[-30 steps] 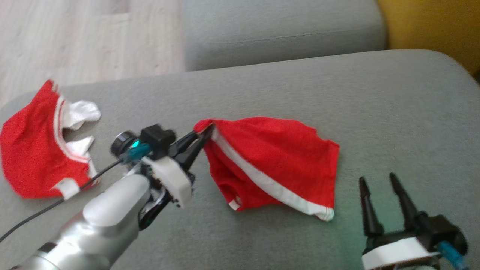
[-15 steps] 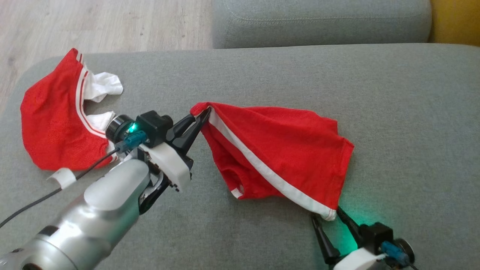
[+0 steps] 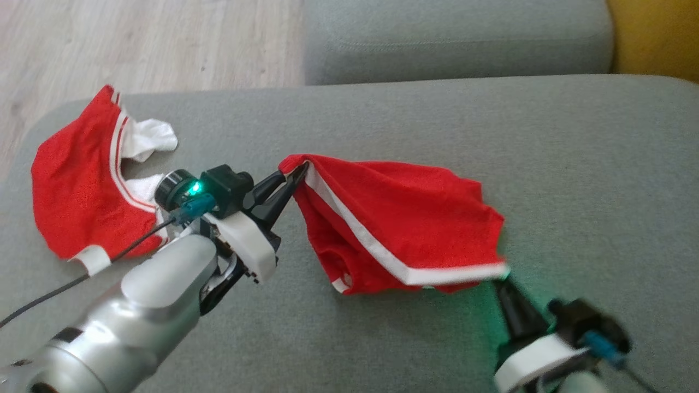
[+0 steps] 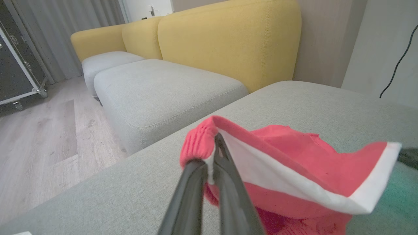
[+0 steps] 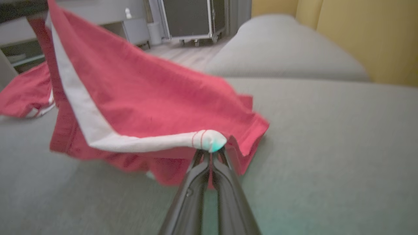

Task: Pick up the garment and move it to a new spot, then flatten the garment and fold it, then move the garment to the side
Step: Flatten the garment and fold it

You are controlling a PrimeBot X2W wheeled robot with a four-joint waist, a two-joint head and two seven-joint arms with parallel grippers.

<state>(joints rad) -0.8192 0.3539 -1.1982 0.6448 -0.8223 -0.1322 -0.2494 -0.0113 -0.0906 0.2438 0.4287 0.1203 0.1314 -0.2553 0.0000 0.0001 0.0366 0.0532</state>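
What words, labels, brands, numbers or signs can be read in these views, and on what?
None can be read. The red garment has only a plain white stripe; the other red garment, the grey cushion, the yellow backrest and the black case show no legible print.

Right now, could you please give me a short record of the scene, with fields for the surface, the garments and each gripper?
surface: grey cushion
held garment: red garment with a white stripe, partly lifted, stretched between the two grippers
left gripper: shut on the garment's upper left corner
right gripper: shut on the white hem corner
other garment: second red garment, lying at the cushion's left end, not gripped
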